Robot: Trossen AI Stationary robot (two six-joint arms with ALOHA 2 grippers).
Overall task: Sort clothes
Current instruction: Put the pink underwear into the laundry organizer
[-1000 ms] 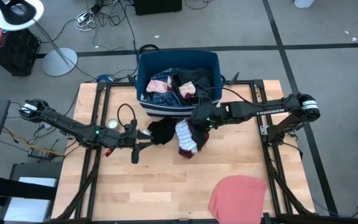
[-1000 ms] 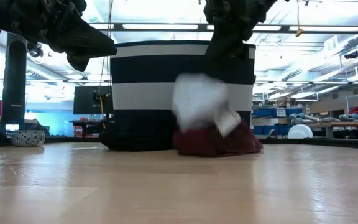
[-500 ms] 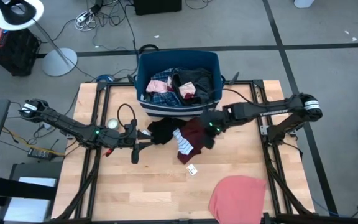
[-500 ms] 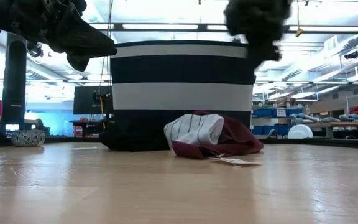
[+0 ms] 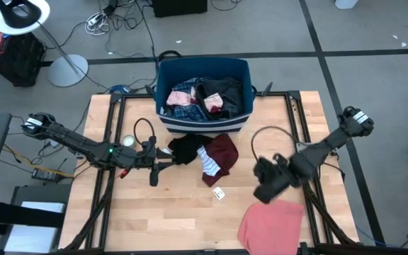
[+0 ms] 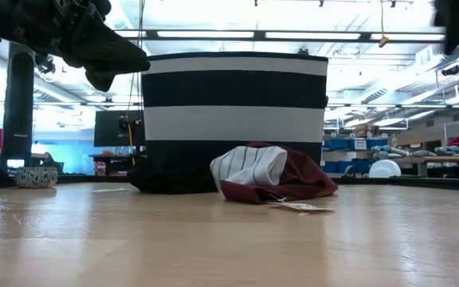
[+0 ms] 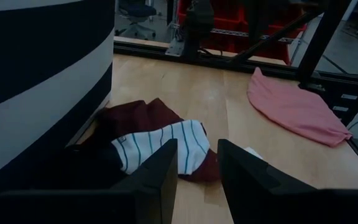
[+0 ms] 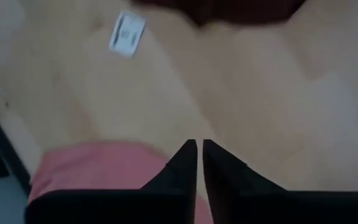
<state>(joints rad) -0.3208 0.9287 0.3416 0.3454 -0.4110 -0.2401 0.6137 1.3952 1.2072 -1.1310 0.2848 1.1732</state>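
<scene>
A maroon garment point(image 5: 223, 152) lay at the centre of the high view, just below the navy bin point(image 5: 202, 71), with a white striped sock point(image 5: 207, 161) draped on its left edge and a black garment point(image 5: 185, 149) touching it on the left. In the low view the same heap sat at mid-frame against the bin's striped wall point(image 6: 229, 119). A small white tag point(image 5: 219, 193) lay on the bare wood just below the pile, apart from it. More clothes, among them a blue plaid piece point(image 5: 183, 96) and a dark one point(image 5: 222, 91), filled the bin. A salmon pink garment point(image 5: 269, 225) lay alone at the lower right of the table point(image 5: 161, 219).

The right gripper point(image 5: 266, 191) hung in the lower right of centre, just above the pink garment's upper edge, its fingers point(image 8: 185, 163) pressed nearly together and holding nothing. The left gripper point(image 5: 163, 167) waited left of centre beside the black garment, fingers point(image 7: 154, 180) parted and empty.
</scene>
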